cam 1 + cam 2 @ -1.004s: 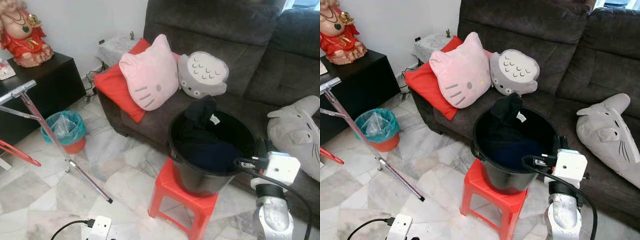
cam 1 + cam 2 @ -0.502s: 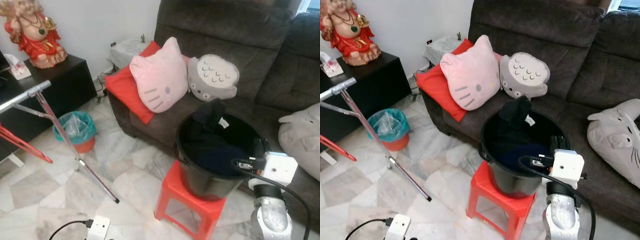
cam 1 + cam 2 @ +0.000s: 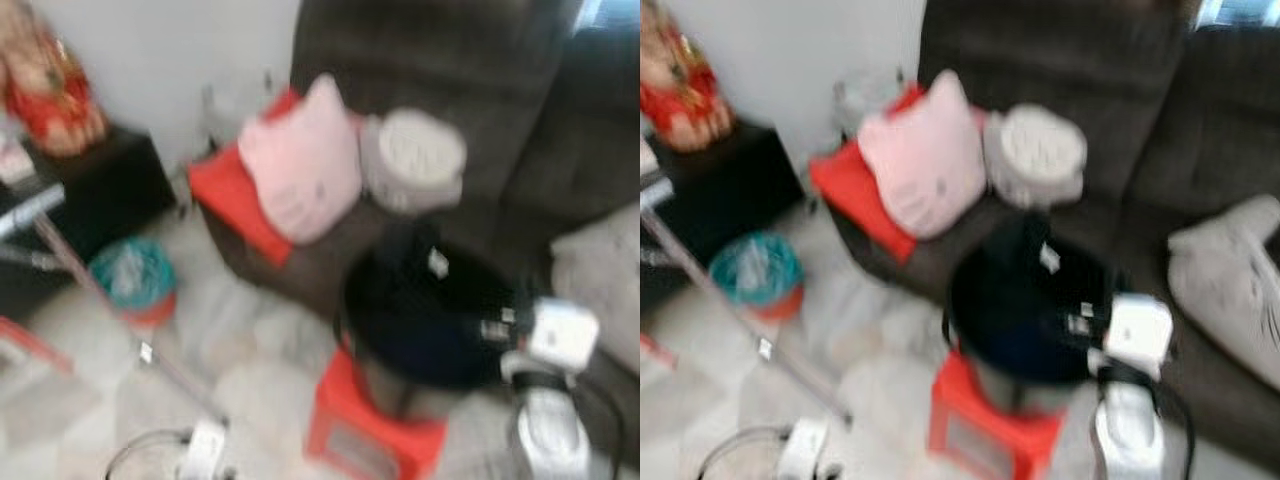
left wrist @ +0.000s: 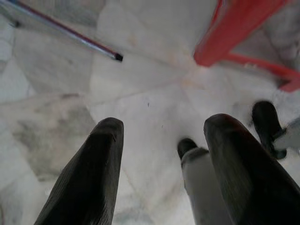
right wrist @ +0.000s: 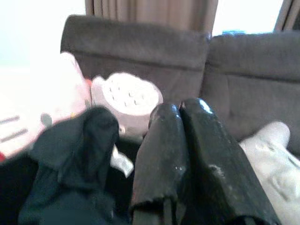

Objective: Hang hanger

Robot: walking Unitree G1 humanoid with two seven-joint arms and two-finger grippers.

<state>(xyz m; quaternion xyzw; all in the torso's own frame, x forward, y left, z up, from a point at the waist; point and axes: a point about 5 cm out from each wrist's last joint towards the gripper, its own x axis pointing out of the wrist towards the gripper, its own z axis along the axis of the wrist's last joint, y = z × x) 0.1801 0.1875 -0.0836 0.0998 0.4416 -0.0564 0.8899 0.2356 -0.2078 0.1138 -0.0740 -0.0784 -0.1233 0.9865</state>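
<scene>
Head views are pretty blurry, so only big shapes are readable. The right gripper (image 5: 180, 112) is clenched, its two black fingers (image 5: 161, 154) pressed together with nothing between them, sitting just over the near rim of the black bucket (image 3: 420, 320). The right arm (image 3: 545, 430) rises from below toward that rim.

Just past the right gripper, dark clothes (image 5: 70, 159) are heaped in the bucket, one bunched piece with a small white tag (image 5: 121, 165) poking up. The bucket stands on a red plastic stool (image 3: 985, 425).

The left gripper (image 4: 161, 140) hangs low with its fingers spread apart, grasping nothing, above the marble floor (image 4: 140, 84). Beyond it is a red stool leg (image 4: 229, 28) and the capped end of a metal rack pole (image 4: 70, 33).

Past the bucket is the dark grey sofa (image 5: 140, 47) with a pink cat cushion (image 3: 300, 165), a red cushion (image 3: 225, 195), a round grey plush (image 3: 1035, 155), and a pale grey plush (image 3: 1230, 270) off to the right gripper's side.

Can't make out any hanger. Far left there's a teal bin (image 3: 132, 278), a black cabinet (image 3: 710, 200) and a red figurine (image 3: 45, 95).
</scene>
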